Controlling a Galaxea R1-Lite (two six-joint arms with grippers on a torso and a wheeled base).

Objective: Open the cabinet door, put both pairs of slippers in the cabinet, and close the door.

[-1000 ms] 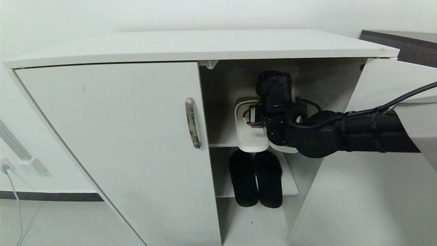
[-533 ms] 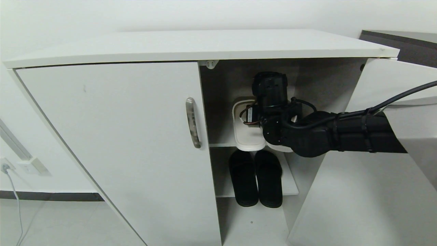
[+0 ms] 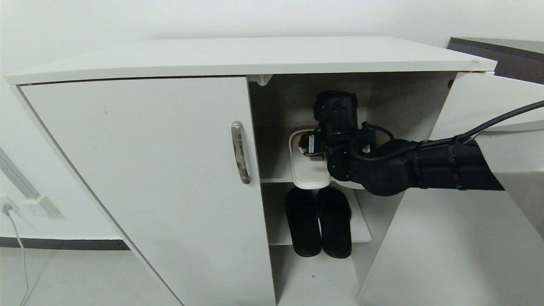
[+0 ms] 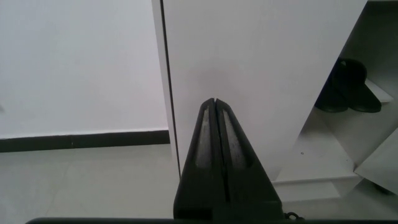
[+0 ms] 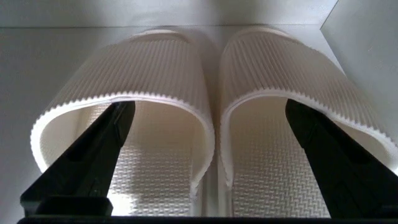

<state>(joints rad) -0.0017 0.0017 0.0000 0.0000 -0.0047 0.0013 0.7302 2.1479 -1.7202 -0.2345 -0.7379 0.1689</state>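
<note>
White wall [image 3: 85, 25] and pale floor tiles [image 3: 63, 276] frame a white cabinet [image 3: 255, 55], shown with its right-hand door [image 3: 446, 255] swung open toward the viewer and its left-hand door [image 3: 140, 170] shut. Nearest, the left gripper [image 4: 214, 102] points at the shut door from outside, jaws pressed together on nothing. Farther in, the right arm [image 3: 425, 170] reaches through the opening. The black slippers [image 3: 318, 221] lie side by side on the lower shelf [image 3: 361, 229], heels overhanging its front edge. Above them the white slippers [image 3: 308, 172] rest as a pair on the upper shelf [image 3: 276, 180], heels likewise just past the edge. Deepest, the right gripper [image 5: 208, 109] stands over the white pair with its jaws spread wide, one finger [image 5: 87, 162] above each footbed, gripping nothing; whether they touch the soles cannot be told. Over the last second the arm has pushed a little farther in and to the left, and the white pair has shifted slightly with it; in the last half second the arm has hardly moved, but the right jaws have opened wide. Judged from this, both pairs are placed, and what remains is to draw the arm clear and shut the door.
</note>
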